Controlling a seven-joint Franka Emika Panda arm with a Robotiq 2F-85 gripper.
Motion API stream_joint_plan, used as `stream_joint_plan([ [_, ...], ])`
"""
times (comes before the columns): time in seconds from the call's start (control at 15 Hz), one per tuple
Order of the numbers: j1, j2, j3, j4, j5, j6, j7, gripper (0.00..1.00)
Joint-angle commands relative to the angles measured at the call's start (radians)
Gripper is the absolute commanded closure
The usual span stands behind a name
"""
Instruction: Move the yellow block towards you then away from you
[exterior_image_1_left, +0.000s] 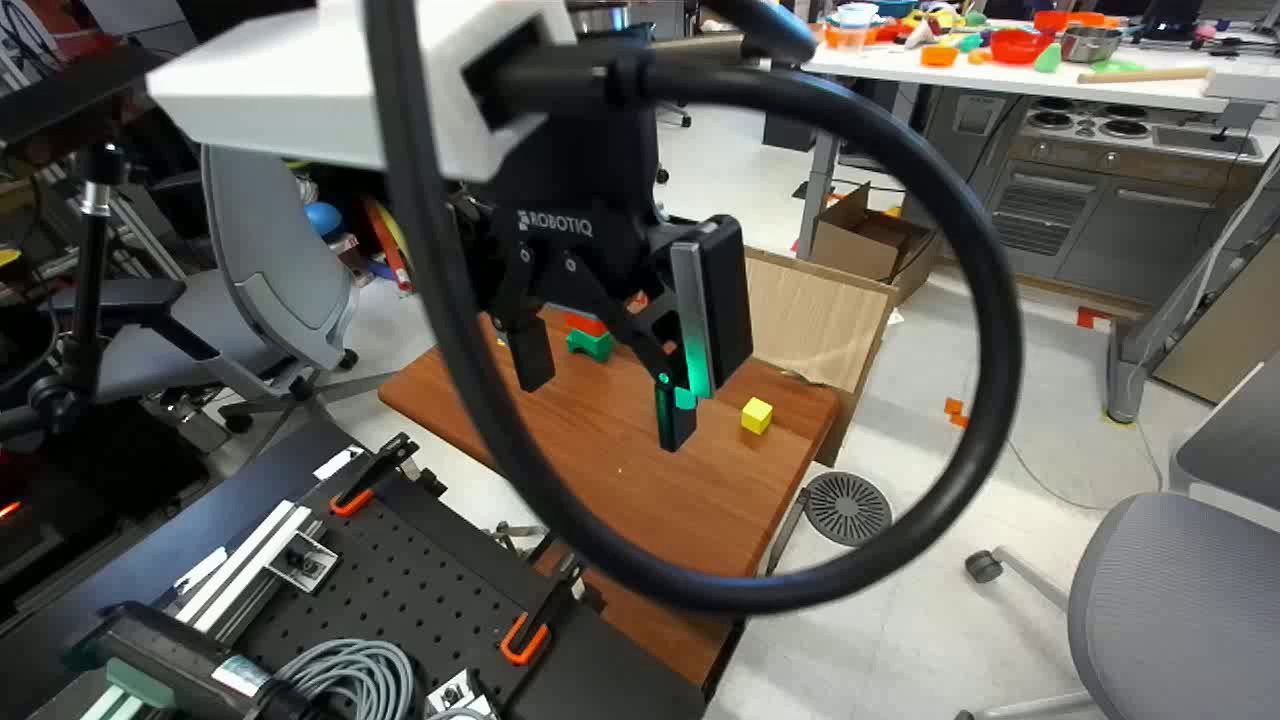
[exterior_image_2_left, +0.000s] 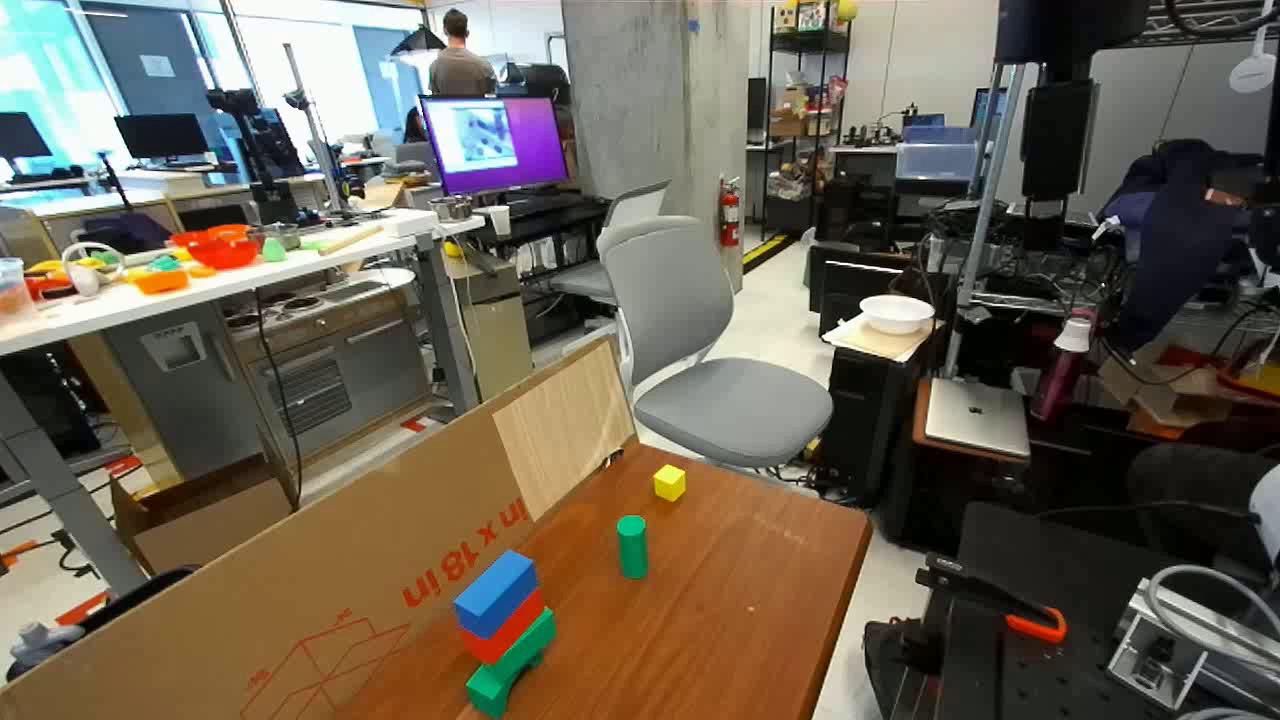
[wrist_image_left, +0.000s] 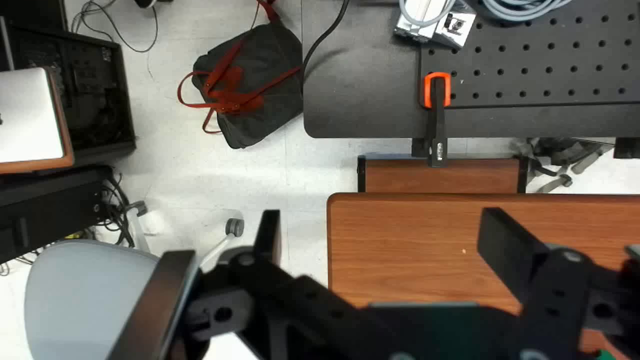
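Nearest us loops one thick black cable. Above one brown wooden tabletop hangs our one black gripper, spread wide; in an exterior view, the even-sided bright yellow cube sits on that tabletop, right of the gripper. We clearly count one blue-red-green three-block stack, one upright green cylinder, one yellow cube.

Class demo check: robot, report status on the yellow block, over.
Gripper open, holding nothing. Yellow block on brown table, apart from gripper. Green cylinder standing near it, possibly in the way.
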Motion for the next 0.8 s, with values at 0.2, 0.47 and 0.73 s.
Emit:
stream_joint_plan([
  [0.2, 0.004, 0.0, -0.003, 0.001, -0.001, -0.002, 0.001, 0.0],
  [0.47, 0.004, 0.0, -0.003, 0.001, -0.001, -0.002, 0.001, 0.0],
  [0.73, 0.005, 0.022, -0.004, 0.016, 0.009, -0.016, 0.005, 0.0],
])
